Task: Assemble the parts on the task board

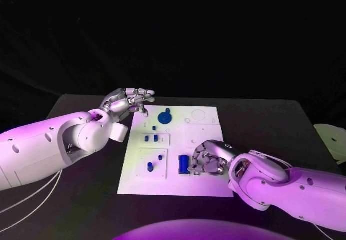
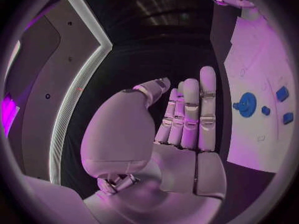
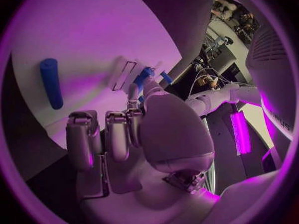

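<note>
The white task board (image 1: 205, 131) lies in the middle of the table. A round blue part (image 1: 165, 118) stands near its far edge, also seen in the left wrist view (image 2: 247, 104). Small blue parts (image 1: 151, 137) stand mid-board, and two more (image 1: 150, 166) in the near left panel. A blue cylinder (image 1: 184, 164) lies flat near the front edge, long and loose in the right wrist view (image 3: 51, 82). My right hand (image 1: 207, 157) hovers over the board just right of it, fingers (image 3: 81, 139) curled in, nothing between them. My left hand (image 1: 130, 102) hovers off the board's far left corner, fingers (image 2: 196, 112) straight, holding nothing.
The black table (image 1: 274, 125) runs around the board on all sides. A pale round object (image 1: 333, 136) sits at the table's right edge. My left forearm (image 1: 65, 140) stretches along the board's left side.
</note>
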Controlling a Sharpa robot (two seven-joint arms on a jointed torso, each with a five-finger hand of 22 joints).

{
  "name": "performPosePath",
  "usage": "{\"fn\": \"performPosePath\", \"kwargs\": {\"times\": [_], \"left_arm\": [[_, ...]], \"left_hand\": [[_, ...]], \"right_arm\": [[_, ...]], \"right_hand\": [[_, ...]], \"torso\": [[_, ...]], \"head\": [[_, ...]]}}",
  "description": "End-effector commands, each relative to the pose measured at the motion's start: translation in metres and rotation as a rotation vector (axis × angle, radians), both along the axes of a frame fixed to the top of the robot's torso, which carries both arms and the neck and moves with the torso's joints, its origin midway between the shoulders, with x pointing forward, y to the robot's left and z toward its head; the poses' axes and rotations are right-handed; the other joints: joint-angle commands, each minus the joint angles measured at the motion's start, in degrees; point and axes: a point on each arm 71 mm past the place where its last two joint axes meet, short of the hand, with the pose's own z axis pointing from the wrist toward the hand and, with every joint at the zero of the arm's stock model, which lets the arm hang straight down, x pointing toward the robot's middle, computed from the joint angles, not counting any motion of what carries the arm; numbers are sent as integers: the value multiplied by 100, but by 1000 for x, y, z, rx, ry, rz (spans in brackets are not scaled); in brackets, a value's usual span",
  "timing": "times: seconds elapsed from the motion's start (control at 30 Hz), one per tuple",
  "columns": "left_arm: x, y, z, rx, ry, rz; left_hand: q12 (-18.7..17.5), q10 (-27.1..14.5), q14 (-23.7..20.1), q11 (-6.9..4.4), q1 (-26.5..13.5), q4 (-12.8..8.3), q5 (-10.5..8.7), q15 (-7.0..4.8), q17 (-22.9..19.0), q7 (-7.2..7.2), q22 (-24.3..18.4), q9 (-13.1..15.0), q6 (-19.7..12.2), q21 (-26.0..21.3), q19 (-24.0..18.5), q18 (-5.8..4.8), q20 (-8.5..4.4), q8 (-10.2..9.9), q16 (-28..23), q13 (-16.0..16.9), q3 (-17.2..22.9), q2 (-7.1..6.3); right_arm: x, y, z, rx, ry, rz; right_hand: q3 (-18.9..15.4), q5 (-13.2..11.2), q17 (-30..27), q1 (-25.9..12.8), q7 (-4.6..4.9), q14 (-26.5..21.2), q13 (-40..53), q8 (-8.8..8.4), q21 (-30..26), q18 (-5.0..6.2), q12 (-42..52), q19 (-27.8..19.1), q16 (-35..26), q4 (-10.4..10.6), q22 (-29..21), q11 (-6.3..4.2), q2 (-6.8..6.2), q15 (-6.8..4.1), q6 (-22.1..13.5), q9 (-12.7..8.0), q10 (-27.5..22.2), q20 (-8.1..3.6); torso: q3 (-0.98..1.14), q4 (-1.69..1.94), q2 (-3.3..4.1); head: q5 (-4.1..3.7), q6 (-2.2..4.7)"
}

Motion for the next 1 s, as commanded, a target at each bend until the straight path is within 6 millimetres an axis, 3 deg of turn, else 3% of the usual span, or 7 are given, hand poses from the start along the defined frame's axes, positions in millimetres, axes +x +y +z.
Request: {"fn": "performPosePath", "kwargs": {"times": [0.03,0.17,0.27,0.43,0.53,0.67,1.0], "left_arm": [[-1,-2,1,-7,-4,-17],[-1,-1,1,-6,-4,-16],[-1,-1,1,-6,-4,-16],[-1,-2,1,-7,-4,-17],[-1,-2,1,-7,-5,-17],[-1,-2,1,-7,-5,-17],[-2,-2,1,-8,-5,-18]], "left_hand": [[3,-38,-19,14,-42,40,-11,34,-6,3,-8,-9,-31,-22,10,81,14,-18,35,-4,6,5],[3,-38,-19,14,-42,40,-11,34,-6,3,-8,-9,-31,-22,10,81,14,-18,35,-4,6,5],[10,-44,-23,14,-40,43,-10,33,-9,3,-13,-11,-33,-30,14,82,15,-14,42,-3,6,13],[10,-44,-23,14,-40,43,-10,33,-9,3,-13,-11,-33,-30,14,82,15,-14,42,-3,6,13],[10,-44,-23,14,-40,43,-10,33,-9,3,-13,-11,-33,-30,14,82,15,-14,42,-3,6,13],[10,-44,-23,14,-40,43,-10,33,-9,3,-13,-11,-33,-30,14,82,15,-14,42,-3,6,13],[13,-46,-26,14,-45,47,-11,33,-11,3,-16,-12,-34,-34,15,82,16,-12,45,-2,2,12]], "right_arm": [[-1,-4,6,31,-44,-11],[2,-15,15,63,-61,-45],[7,-27,22,65,-64,-78],[14,-55,29,25,-64,-127],[15,-72,27,-27,-48,-152],[12,-83,21,-76,-22,-172],[1,-92,6,-156,4,-189]], "right_hand": [[45,103,587,56,-5,418,673,-68,-60,-55,-60,466,-46,35,1412,-30,-16,-40,-26,-27,86,-34],[62,177,561,50,18,412,651,-109,-116,-43,-91,442,-59,59,1396,-12,-24,-28,-72,-49,66,-28],[71,203,561,-26,133,412,642,-327,-124,-43,-111,438,-61,76,1394,79,-51,42,-267,-163,52,16],[86,196,581,-79,211,417,655,-514,-83,-52,-102,455,-55,74,1406,148,-65,102,-351,-264,56,68],[83,181,561,-145,257,412,631,-630,-103,-48,-136,446,-63,83,1400,189,-70,139,-375,-326,38,103],[96,198,554,-214,274,410,628,-700,-121,-44,-144,438,-66,83,1395,209,-21,160,-357,-363,33,127],[43,160,519,-352,272,402,585,-744,-149,-37,-201,426,-82,91,1386,212,-63,167,-261,-385,4,147]], "torso": [[4,-3,0],[2,-6,1],[2,-10,-4],[-9,-5,-6],[-1,-16,1],[10,-27,4],[5,-7,1]], "head": [[-4,16],[-22,25],[-52,31],[-178,41],[-218,41],[-220,48],[-244,45]]}}
